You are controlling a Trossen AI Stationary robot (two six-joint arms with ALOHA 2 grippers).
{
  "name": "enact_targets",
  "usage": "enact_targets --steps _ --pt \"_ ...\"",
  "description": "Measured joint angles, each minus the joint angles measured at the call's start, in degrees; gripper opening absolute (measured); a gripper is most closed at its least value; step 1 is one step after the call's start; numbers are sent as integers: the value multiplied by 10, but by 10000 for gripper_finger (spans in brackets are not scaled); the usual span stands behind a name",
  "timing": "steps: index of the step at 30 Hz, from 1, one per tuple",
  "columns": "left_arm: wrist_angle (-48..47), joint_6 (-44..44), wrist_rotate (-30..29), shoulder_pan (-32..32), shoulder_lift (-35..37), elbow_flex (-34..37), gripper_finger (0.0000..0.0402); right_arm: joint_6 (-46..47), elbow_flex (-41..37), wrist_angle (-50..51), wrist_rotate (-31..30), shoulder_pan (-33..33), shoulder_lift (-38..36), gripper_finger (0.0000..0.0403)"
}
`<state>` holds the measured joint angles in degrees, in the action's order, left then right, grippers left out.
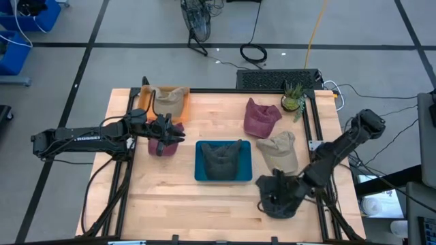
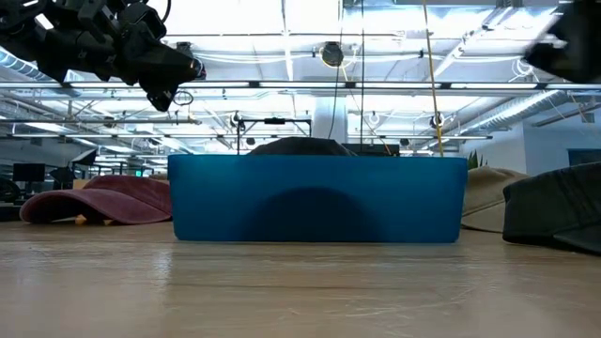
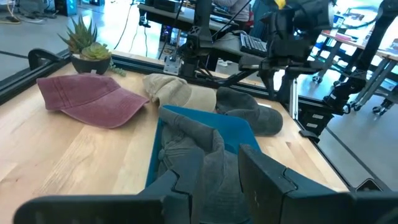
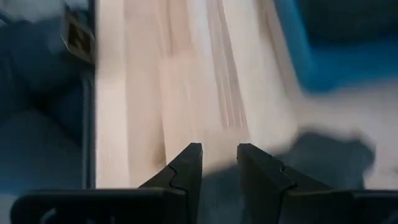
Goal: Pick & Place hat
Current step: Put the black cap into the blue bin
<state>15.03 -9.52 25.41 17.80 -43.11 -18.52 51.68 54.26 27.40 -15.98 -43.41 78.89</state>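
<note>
A blue tray (image 1: 201,170) in the middle of the table holds a dark grey hat (image 1: 223,158), which also shows in the left wrist view (image 3: 199,155). My left gripper (image 1: 162,139) hangs open above a maroon hat (image 1: 165,147) lying left of the tray, high over the table in the low view (image 2: 169,89). Its fingers (image 3: 214,177) hold nothing. My right gripper (image 1: 271,192) is over a dark hat (image 1: 283,201) that lies flat near the table's near right corner (image 2: 554,211). It is nearly closed and raised, with nothing between the fingers.
A tan hat (image 1: 170,101) lies in an orange tray at the far left. A second maroon hat (image 1: 261,117) and a beige hat (image 1: 279,151) lie right of the blue tray. A potted plant (image 1: 293,99) stands at the far right corner. Bare wood lies along the near edge.
</note>
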Motion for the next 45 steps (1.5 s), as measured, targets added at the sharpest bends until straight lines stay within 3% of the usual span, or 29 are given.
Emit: enact_targets --steps 6,10,15,22,30,37,45 --pt "0 0 0 0 0 0 102 96 0 112 11 -57 0 89" --pt "-2 0 0 0 0 0 102 134 0 152 -19 -78 0 89" --pt "-13 0 0 0 0 0 102 137 0 153 -20 -89 0 96" --pt "-17 4 0 0 0 0 102 147 -27 153 -21 -92 0 147" --pt "-15 9 0 0 0 0 102 167 -106 38 -20 -92 0 168" --pt "-15 17 -5 0 0 0 102 167 -112 14 7 -92 0 128" --pt "-15 16 -10 0 0 0 102 138 -113 -95 20 -89 0 18"
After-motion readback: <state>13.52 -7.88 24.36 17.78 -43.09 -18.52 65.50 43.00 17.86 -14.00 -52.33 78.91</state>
